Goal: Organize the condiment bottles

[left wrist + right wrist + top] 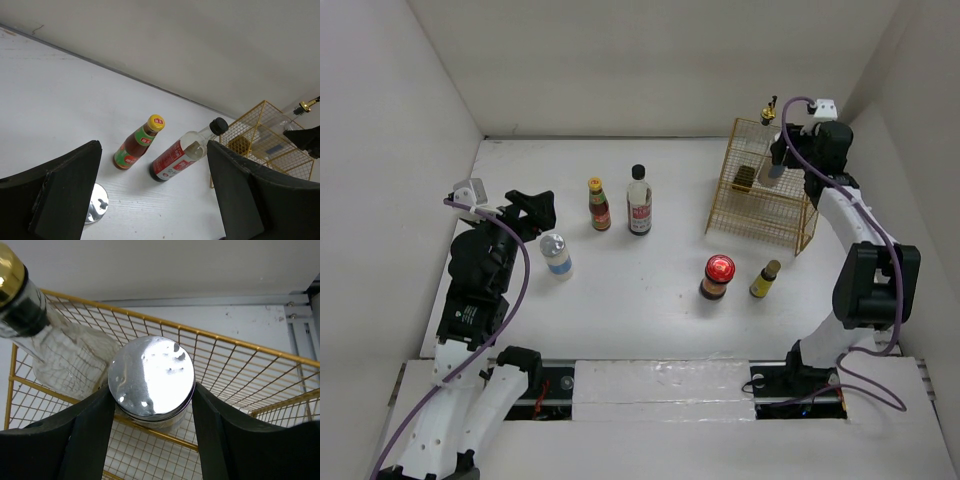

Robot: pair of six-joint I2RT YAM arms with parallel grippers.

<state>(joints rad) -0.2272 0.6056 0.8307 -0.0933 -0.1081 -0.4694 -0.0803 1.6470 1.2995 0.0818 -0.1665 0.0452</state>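
Observation:
My right gripper (775, 165) is shut on a silver-lidded jar (151, 376) and holds it over the gold wire basket (760, 205); both fingers (95, 430) press its sides. A gold-capped clear bottle (55, 352) leans inside the basket to its left. My left gripper (532, 212) is open and empty, hovering at the left. Below it stands another silver-lidded bottle (556, 253), whose lid shows in the left wrist view (96, 204). A yellow-capped bottle (599, 204) and a black-capped clear bottle (639, 200) stand mid-table. A red-lidded jar (718, 277) and a small yellow-labelled bottle (765, 279) stand in front of the basket.
A dark jar (744, 178) sits inside the basket. White walls enclose the table on three sides. The right arm's cable (865, 215) loops along the right wall. The basket stands close to the back right corner.

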